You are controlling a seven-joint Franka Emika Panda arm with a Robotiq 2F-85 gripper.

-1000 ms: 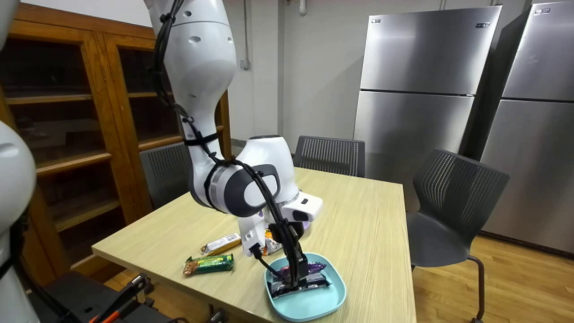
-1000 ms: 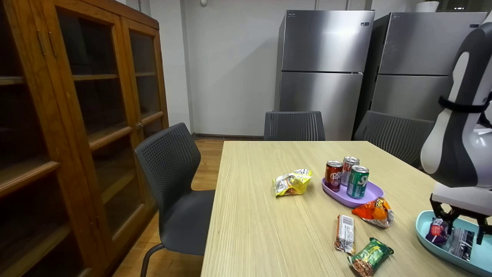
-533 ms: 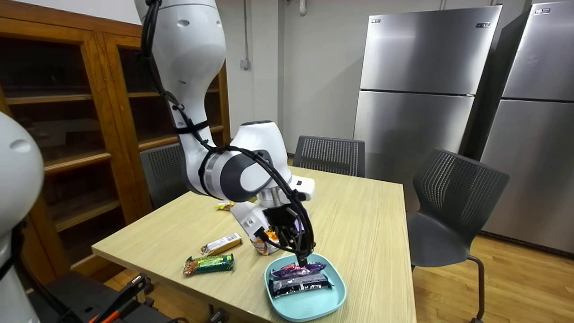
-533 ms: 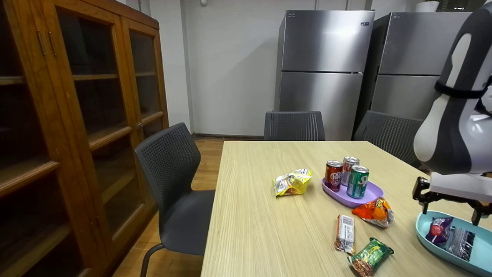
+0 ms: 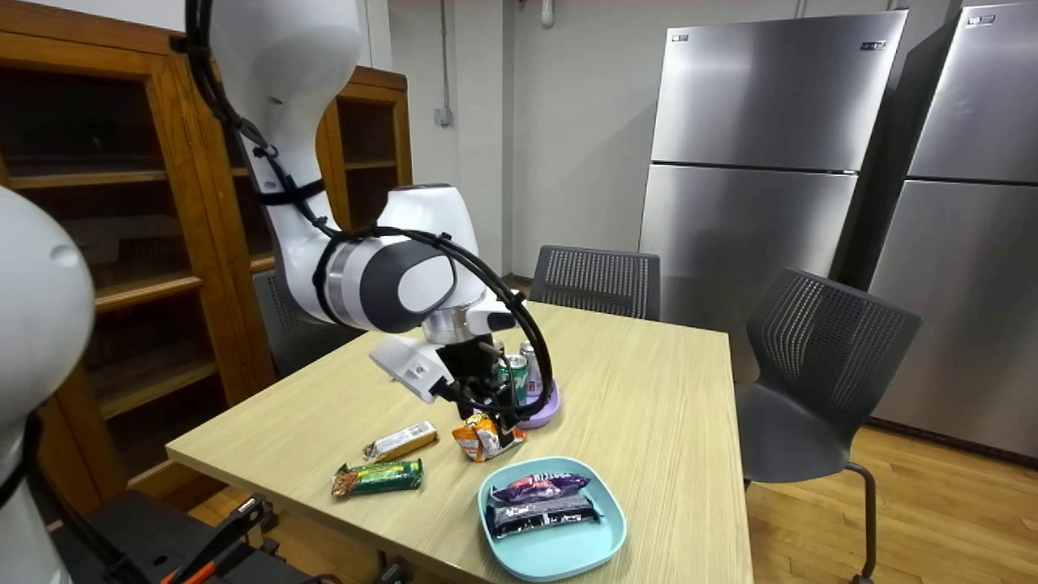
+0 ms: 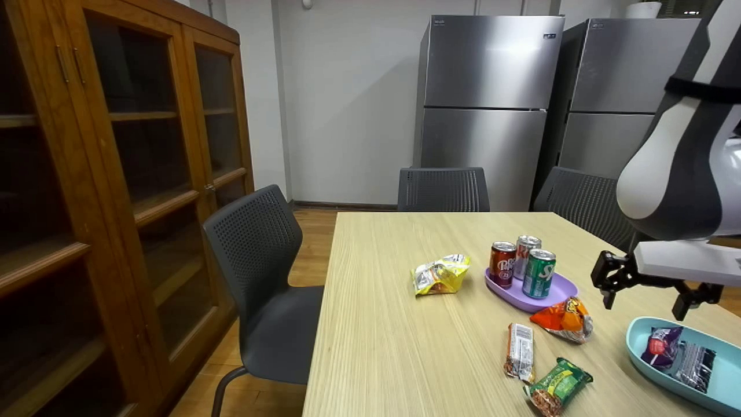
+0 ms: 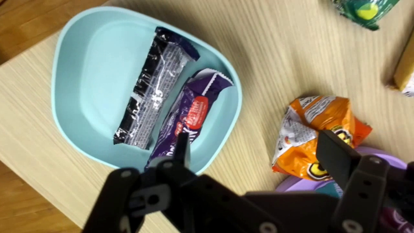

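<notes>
The jaws, down in the pale-blue tray (image 5: pixel 559 556) at the black-wrapped bar (image 7: pixel 152 90) a second ago, are now lifted clear of it and sit closer to the purple tray (image 6: pixel 564 289), standing wide apart with nothing between them. The black-wrapped bar lies flat in the pale-blue tray beside the purple berry bar (image 7: pixel 190 111), near a corner of the table (image 5: pixel 649 389). Neither bar has visibly shifted over the last half second, so the release looks clean and this placement appears finished. The jaws hang over the table near the orange snack bag (image 7: pixel 307 136); they seem not to touch it, though their height above it is hard to judge. In the wrist view they mask one end of the purple berry bar and most of the purple tray, while the green-wrapped bar (image 7: pixel 365 13) is cut off by the frame. In an exterior view the arm (image 5: pixel 401 284) partly covers the Sprite can (image 5: pixel 520 378). The pale-blue tray (image 6: pixel 726 373) runs out of frame in an exterior view, and the table corner nearest it lies outside every picture. The small print on the black-wrapped bar is too fine to read.
</notes>
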